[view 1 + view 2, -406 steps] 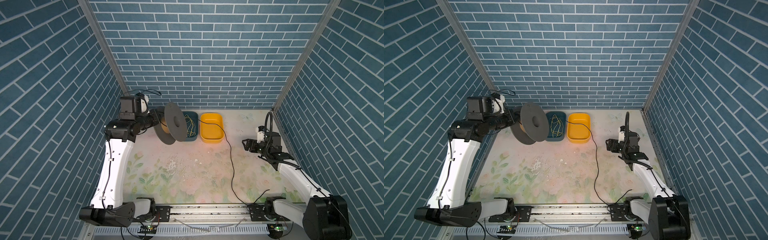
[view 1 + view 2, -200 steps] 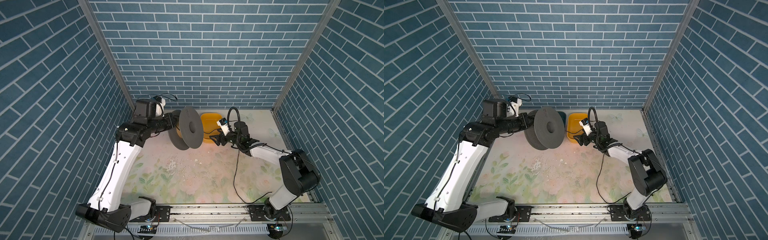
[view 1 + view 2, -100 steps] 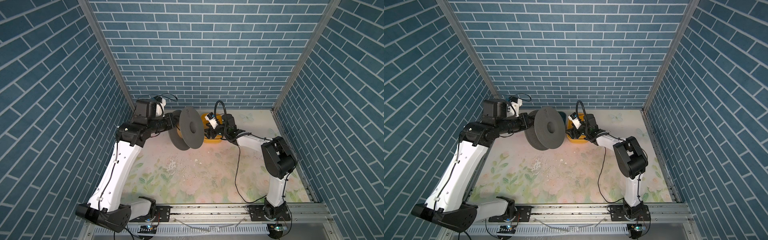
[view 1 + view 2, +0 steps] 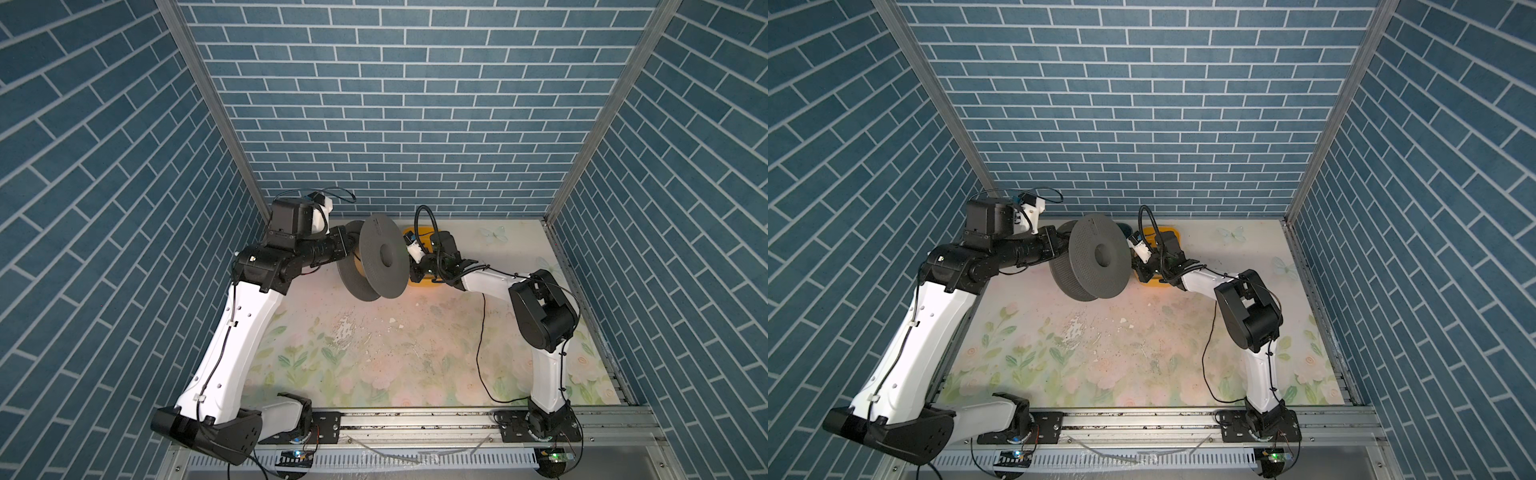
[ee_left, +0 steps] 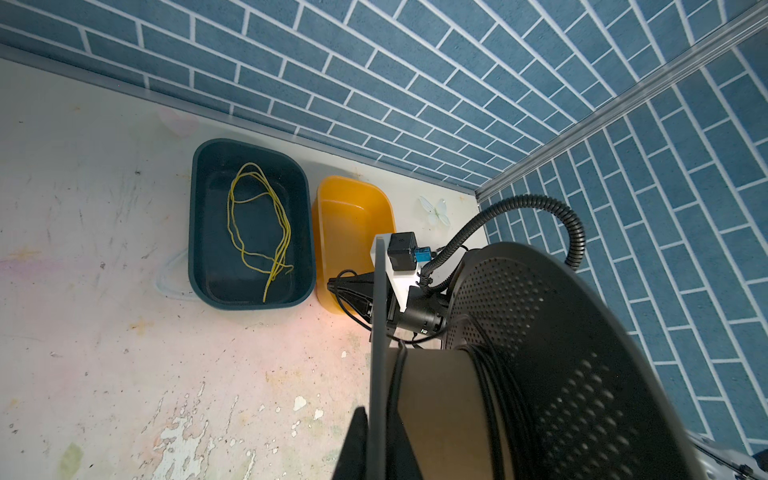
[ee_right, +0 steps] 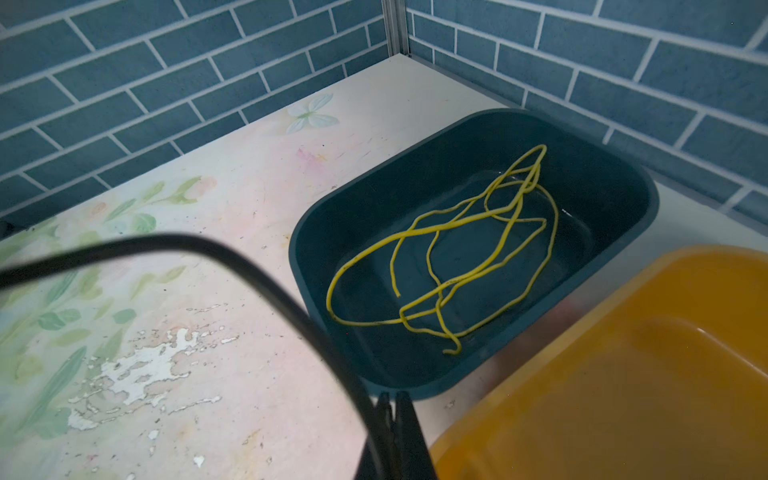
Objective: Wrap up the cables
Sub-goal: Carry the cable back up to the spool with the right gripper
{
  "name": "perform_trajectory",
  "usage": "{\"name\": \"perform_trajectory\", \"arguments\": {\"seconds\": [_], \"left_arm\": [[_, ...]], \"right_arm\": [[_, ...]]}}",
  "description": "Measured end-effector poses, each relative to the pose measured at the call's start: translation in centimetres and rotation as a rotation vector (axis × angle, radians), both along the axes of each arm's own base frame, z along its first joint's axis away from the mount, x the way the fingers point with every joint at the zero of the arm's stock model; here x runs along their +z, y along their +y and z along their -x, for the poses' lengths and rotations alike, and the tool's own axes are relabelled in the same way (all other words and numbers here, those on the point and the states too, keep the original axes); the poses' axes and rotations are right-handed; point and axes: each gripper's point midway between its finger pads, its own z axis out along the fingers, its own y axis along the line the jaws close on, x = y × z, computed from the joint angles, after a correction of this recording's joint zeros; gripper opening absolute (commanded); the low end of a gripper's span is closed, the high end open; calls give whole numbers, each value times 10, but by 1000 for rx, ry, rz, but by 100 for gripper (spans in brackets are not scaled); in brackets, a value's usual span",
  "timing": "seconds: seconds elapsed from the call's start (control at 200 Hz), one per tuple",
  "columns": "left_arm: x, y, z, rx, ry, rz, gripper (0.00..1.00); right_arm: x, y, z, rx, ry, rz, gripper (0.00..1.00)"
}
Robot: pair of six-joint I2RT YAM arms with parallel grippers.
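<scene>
Your left fingers (image 5: 358,449) are clamping the spool (image 4: 382,259) by its flange, lifted off the bench (image 4: 374,353), while your right fingers (image 6: 409,434) are pinching the black cable (image 6: 166,242) just beside the spool, slack trailing below it.

We can read no text, label, brand or number anywhere; tiny pale print on the black lens barrel (image 5: 420,321) is too small for us.
</scene>
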Motion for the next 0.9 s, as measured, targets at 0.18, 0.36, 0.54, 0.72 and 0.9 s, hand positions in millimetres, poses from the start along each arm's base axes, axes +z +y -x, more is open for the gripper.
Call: {"name": "perform_trajectory", "arguments": {"seconds": [0.18, 0.36, 0.54, 0.72, 0.9], "left_arm": [[3, 0, -7, 5, -12, -11, 0], [5, -1, -23, 16, -18, -10, 0], [-5, -1, -43, 53, -3, -25, 0], [-10, 10, -54, 119, -12, -63, 0], [-25, 24, -65, 206, -14, -115, 0]], "right_arm": [[1, -19, 13, -58, -2, 28, 0], [13, -36, 34, -120, -39, 42, 0], [7, -36, 62, -142, -66, 84, 0], [6, -35, 94, -154, -102, 122, 0], [34, -16, 127, -136, -187, 111, 0]]}}
